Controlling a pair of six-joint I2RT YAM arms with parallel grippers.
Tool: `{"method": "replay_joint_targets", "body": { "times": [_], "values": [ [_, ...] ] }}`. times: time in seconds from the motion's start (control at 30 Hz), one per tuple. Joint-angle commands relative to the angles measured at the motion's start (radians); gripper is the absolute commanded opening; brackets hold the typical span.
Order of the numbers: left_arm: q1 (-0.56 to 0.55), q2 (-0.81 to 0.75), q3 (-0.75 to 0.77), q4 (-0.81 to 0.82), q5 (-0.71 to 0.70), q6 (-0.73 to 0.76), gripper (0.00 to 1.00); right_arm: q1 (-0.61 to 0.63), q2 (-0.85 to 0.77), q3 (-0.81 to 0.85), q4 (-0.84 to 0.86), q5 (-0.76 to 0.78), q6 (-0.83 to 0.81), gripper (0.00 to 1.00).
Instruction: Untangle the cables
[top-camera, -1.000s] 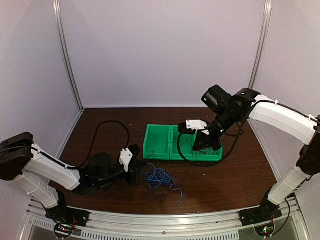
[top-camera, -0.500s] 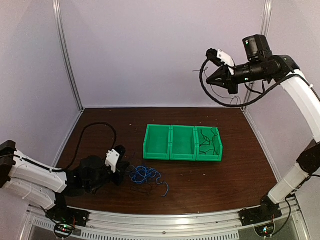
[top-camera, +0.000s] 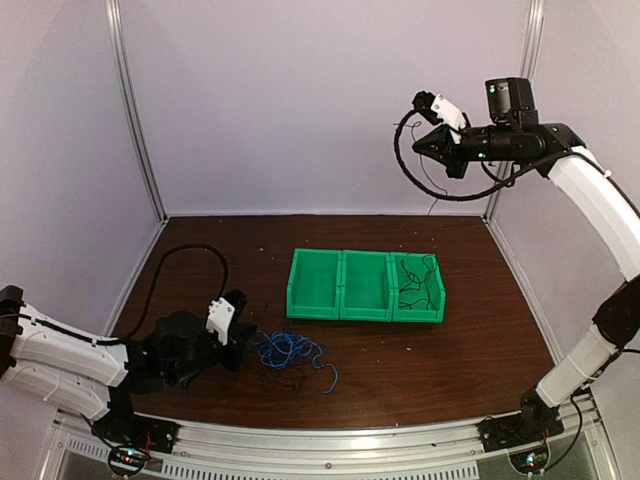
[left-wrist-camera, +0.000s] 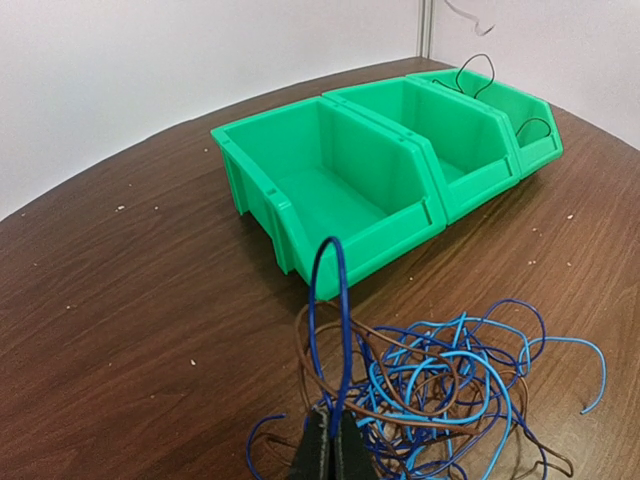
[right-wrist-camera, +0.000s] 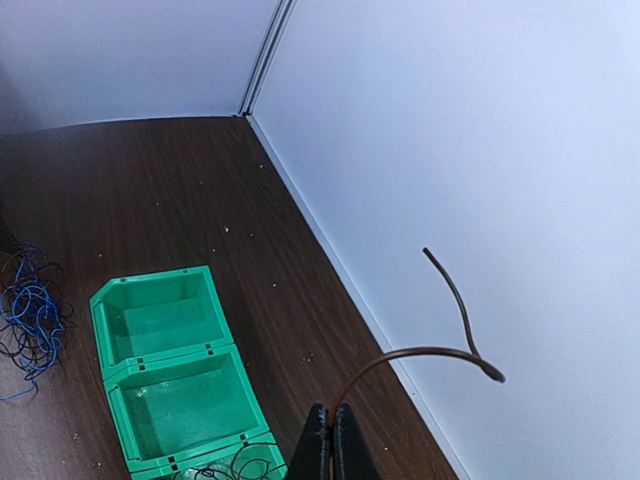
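Observation:
The cables are a fist-sized tangle (top-camera: 290, 352) of blue and brown wires on the table, in front of the green bins (top-camera: 318, 290). My left gripper (top-camera: 241, 342) lies low at the tangle's left edge. In the left wrist view it (left-wrist-camera: 333, 452) is shut on a dark blue wire loop (left-wrist-camera: 342, 300) that stands up from the tangle (left-wrist-camera: 455, 375). My right gripper (top-camera: 420, 146) is raised high at the back right. In the right wrist view it (right-wrist-camera: 332, 440) is shut on a thin brown wire (right-wrist-camera: 430, 351) that curls free in the air.
Three joined green bins stand mid-table; the left (left-wrist-camera: 335, 190) and middle (left-wrist-camera: 455, 130) ones hold nothing, the right one (top-camera: 417, 282) holds thin dark wires. Walls enclose the table at the back and sides. The tangle also shows in the right wrist view (right-wrist-camera: 30, 315).
My right gripper rose from the right bin to high at the back right, carrying a wire. My left gripper pulled back to the left, and the tangle shifted left with it.

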Motion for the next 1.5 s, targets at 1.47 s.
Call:
{"method": "replay_joint_targets", "body": {
  "times": [1.47],
  "values": [
    [0.005,0.013,-0.028,0.068,-0.005,-0.023,0.0,-0.045,0.229,-0.602,0.311,-0.046,0.18,0.0]
  ]
}}
